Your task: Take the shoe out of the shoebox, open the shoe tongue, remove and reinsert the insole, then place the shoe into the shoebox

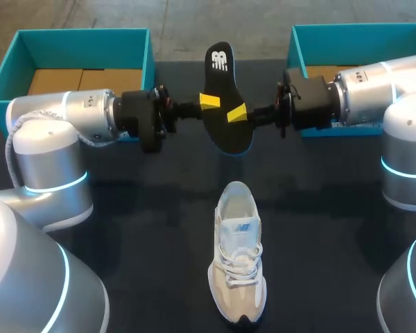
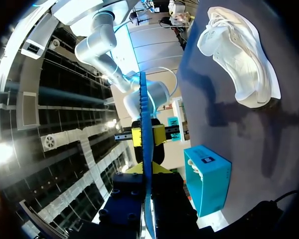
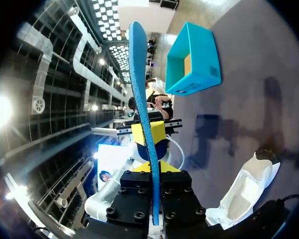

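Note:
A black insole [image 1: 224, 82] with a blue underside hangs in the air above the middle of the table, held from both sides. My left gripper [image 1: 209, 101] is shut on it from the left and my right gripper [image 1: 236, 112] is shut on it from the right. In the left wrist view the insole [image 2: 144, 99] stands edge-on between my left gripper's [image 2: 147, 170] yellow tips. The right wrist view shows the insole [image 3: 138, 74] likewise in my right gripper [image 3: 153, 169]. The white and beige shoe [image 1: 237, 270] [image 2: 239, 50] [image 3: 244, 189] lies on the table below, toe toward the front edge.
Two open teal shoeboxes stand at the back of the dark table [image 1: 145, 208]: one at the left [image 1: 76, 41] behind my left arm, one at the right [image 1: 353, 35] behind my right arm. One box shows in each wrist view [image 2: 209, 179] [image 3: 194, 59].

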`<state>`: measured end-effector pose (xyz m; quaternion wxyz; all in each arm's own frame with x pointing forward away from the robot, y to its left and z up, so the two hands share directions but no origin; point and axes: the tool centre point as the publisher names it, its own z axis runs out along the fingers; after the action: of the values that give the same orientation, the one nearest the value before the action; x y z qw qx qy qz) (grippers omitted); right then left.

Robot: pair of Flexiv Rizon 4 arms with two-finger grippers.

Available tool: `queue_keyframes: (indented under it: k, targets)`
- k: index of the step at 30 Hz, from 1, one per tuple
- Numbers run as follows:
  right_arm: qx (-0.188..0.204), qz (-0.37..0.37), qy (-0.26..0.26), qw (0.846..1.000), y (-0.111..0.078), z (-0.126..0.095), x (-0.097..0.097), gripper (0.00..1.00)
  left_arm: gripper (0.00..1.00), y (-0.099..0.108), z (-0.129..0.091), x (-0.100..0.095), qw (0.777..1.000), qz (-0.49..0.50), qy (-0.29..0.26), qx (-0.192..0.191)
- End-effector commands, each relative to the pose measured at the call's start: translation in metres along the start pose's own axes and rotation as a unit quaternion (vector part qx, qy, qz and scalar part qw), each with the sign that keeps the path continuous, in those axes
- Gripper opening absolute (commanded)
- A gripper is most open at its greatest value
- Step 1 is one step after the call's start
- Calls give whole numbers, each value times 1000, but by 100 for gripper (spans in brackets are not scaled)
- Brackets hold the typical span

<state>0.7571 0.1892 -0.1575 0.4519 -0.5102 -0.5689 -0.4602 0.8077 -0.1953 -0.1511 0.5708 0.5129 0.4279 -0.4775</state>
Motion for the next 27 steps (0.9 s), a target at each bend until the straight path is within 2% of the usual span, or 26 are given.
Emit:
queue_keyframes:
  k: [1,4,14,22,27]
  targets:
    - [1,-2,-3,1000,0,3,1,0,10,-2,0,-1,1000,-1,2,0]
    - [1,-4,-4,1000,0,3,1,0,99,-4,-2,-2,1000,0,5,1]
    - [-5,-21,-7,1000,-3,-3,-2,0,100,-11,-23,0,999,2,37,6]
    - [-5,-47,-6,999,-8,-7,-9,0,100,-10,-61,15,994,-31,101,-13]
    - [-10,-57,-2,998,-11,-5,-14,0,100,-12,-80,28,983,-80,164,-28]
